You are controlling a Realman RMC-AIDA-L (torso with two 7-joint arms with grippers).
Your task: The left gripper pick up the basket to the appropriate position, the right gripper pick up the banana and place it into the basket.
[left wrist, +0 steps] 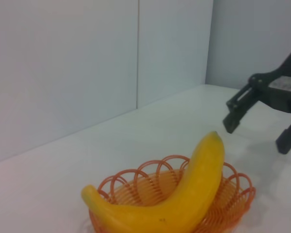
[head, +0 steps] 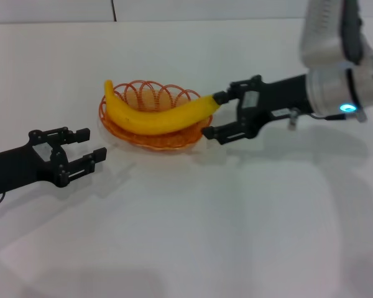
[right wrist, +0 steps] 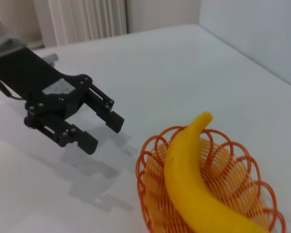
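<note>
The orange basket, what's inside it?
The banana lies across the basket, both ends sticking out past the rim. The basket floor under the banana is hidden. The right hand is open by one end.

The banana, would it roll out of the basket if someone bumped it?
Probably it would rock, not roll: the banana is curved and lies across the basket, both ends jutting over the scalloped rim. Its skin looks smooth, so a hard bump might slide it off. Both the left gripper and the right gripper are open.

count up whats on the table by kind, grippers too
banana: 1
orange wire basket: 1
black grippers: 2, the left gripper and the right gripper, both with fingers open
total: 4
</note>
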